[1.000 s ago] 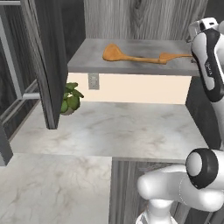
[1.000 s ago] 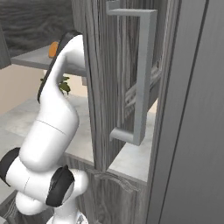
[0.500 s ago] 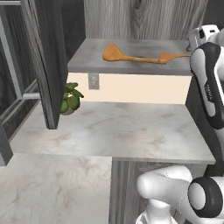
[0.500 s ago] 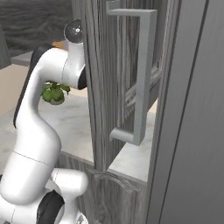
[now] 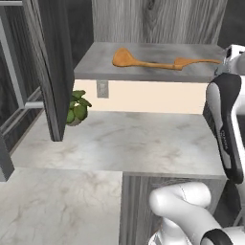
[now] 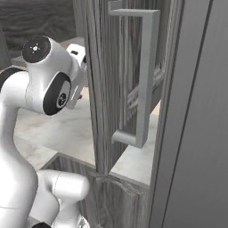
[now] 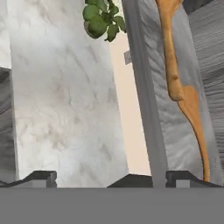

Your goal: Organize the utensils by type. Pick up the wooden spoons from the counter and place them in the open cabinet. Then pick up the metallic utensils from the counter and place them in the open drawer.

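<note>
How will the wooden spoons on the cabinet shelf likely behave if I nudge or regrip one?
The wooden spoons look rigid and slim, so probably stiff and light. They lie flat on the cabinet shelf, handles crossing or touching, so pushing one may drag the other. The oval bowls could let a spoon rock or pivot rather than roll.

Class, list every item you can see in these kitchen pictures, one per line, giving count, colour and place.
wooden spoons: two, orange-brown, lying end to end on the cabinet shelf.
cabinet: one, dark grey wood-grain, open, above the counter.
cabinet door handles: two, grey metal bars, one on each open door.
counter: one, pale marbled stone, below the shelf.
potted plant: one, green, on the counter by the left door.
wall socket: one, pale, on the cream back wall.
hand: one, dark tips, open, holding nothing.
</note>
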